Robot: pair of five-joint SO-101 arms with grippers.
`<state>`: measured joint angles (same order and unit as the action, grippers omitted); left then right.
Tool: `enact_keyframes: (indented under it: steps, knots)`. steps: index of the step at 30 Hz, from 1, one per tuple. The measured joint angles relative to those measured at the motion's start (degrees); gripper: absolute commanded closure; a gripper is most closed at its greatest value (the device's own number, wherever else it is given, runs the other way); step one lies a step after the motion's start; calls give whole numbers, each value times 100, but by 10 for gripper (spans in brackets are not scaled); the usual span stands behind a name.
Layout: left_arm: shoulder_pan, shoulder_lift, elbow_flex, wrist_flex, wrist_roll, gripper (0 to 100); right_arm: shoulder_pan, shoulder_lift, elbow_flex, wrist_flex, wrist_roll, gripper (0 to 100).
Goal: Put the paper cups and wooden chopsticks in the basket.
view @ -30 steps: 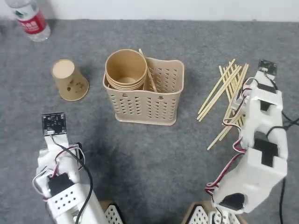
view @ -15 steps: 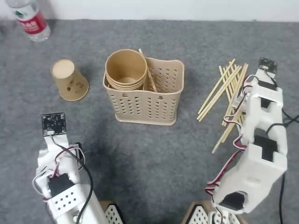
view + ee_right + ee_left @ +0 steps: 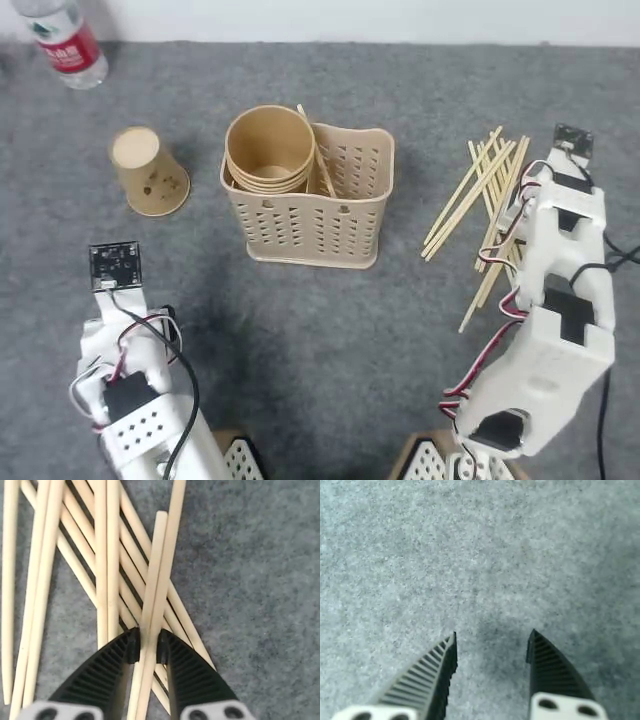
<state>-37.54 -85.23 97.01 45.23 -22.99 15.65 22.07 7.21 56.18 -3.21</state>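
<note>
Pinching 2 of the pale wooden chopsticks, the right tool has its black ridged jaws clamped on them. The 2 sticks lie side by side in the narrow gap and run away from the tips across the rest of the heap. The other sticks lie flat beneath, crossing one another at slight angles. In the high view the loose heap fans out on the right part of the worktop, well apart from the beige perforated plastic basket. The white right arm stretches over the heap's near end.

The left tool hangs with its jaws apart above bare grey covering, nothing between them. The white left arm sits at the near left, well apart from the basket.

The basket stands upright near the middle. A stack of brown paper cups sits mouth-up in its left part, and 1 single chopstick leans just beside the stack. 1 loose brown paper cup rests left of the basket, apart from it, its pale closed base showing; whether it stands mouth-down or lies tilted I cannot tell.

The worktop wears a grey felt-like covering. A clear plastic bottle with a red label lies at the far left corner, by a white strip along the far edge.
</note>
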Motion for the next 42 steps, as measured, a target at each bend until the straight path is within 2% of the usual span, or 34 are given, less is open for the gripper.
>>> enact_keyframes:
  steps: [6, 16, 21, 26, 34, 42]
  knots:
    - [114, 0, 0, 0, 0, 786, 0, -431, 18, 440, 0, 991]
    - [114, 0, 0, 0, 0, 786, -220, -2910, 18, 1310, 0, 991]
    - [114, 0, 0, 0, 0, 786, -237, -3604, 35, 1486, 141, 979]
    - [114, 0, 0, 0, 0, 786, -299, -3437, 897, 949, 211, 801]
    - [123, 0, 0, 0, 0, 786, -290, -1925, 1380, -62, 211, 819]
    - [114, 0, 0, 0, 0, 786, -369, -774, 879, -158, 211, 819]
